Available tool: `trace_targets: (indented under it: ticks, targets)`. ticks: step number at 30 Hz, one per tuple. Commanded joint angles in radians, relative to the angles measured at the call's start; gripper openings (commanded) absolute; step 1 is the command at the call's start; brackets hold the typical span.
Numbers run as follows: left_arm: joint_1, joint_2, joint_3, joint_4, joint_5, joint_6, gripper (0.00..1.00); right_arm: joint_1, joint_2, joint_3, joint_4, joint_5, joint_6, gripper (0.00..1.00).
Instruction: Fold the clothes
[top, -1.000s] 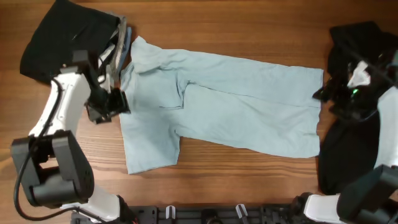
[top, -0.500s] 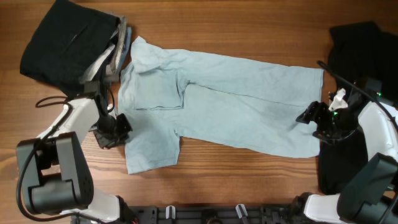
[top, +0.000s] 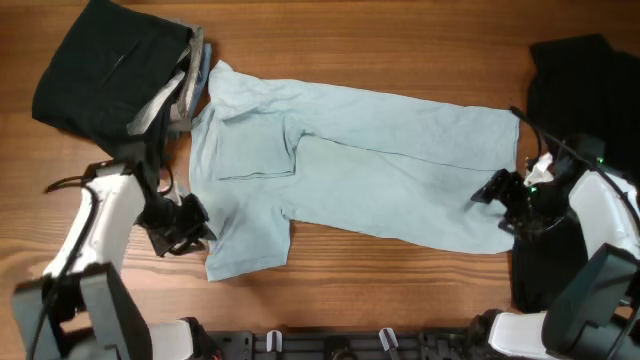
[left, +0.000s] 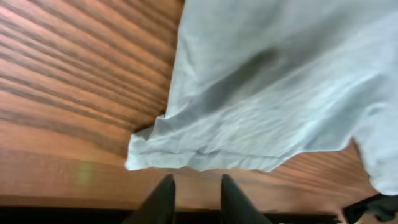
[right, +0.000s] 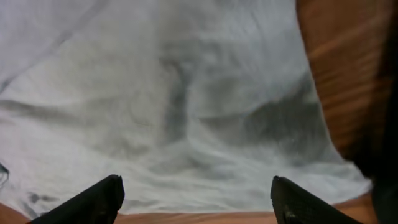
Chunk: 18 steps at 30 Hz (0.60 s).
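Risk: left gripper (left: 194, 180) narrowly apart, empty, short of shirt (top: 400, 160) hem; right gripper (right: 196, 182) wide apart above it; closing now would likely miss fabric.

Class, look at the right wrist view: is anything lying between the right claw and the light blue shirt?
Nothing visible. The right claw is open directly over the light blue shirt, with only its bare fabric below.

Overhead: right arm (top: 600, 205) hides part of the black garment (top: 572, 72), which the right edge cuts off. Left wrist: light blue shirt (left: 280, 81) runs off the top and right edges. Right wrist: right gripper (right: 196, 202) shows only 2 fingertips (right: 93, 202).
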Motion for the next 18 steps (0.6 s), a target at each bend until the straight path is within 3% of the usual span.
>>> trace_targets:
  ticks: [1, 4, 7, 8, 9, 10, 15, 18]
  targets:
    - [0.017, -0.018, 0.004, 0.036, 0.014, 0.009, 0.45, 0.003, 0.005, -0.109, 0.069, 0.051, 0.127, 0.81]
    - [0.017, -0.016, 0.004, 0.076, 0.013, 0.009, 0.49, 0.003, 0.005, -0.2, 0.157, 0.137, 0.232, 0.8]
    - [0.017, -0.016, 0.004, 0.088, 0.013, 0.01, 0.52, 0.003, 0.005, -0.224, 0.2, 0.159, 0.267, 0.67]
    - [0.017, -0.016, 0.004, 0.088, 0.013, 0.01, 0.53, 0.003, 0.005, -0.224, 0.211, 0.16, 0.266, 0.45]
    - [0.017, -0.016, 0.004, 0.087, 0.014, 0.01, 0.53, 0.001, 0.005, -0.217, 0.211, 0.163, 0.249, 0.13]
    - [0.017, -0.016, 0.004, 0.085, 0.014, 0.01, 0.53, -0.004, 0.005, -0.201, 0.183, 0.182, 0.246, 0.04]
    - [0.017, -0.016, 0.004, 0.06, 0.014, 0.009, 0.52, -0.056, -0.005, -0.036, -0.027, 0.37, 0.202, 0.04]
    - [0.017, -0.016, 0.004, 0.06, 0.014, 0.009, 0.52, -0.097, -0.021, 0.008, -0.072, 0.363, 0.202, 0.04]
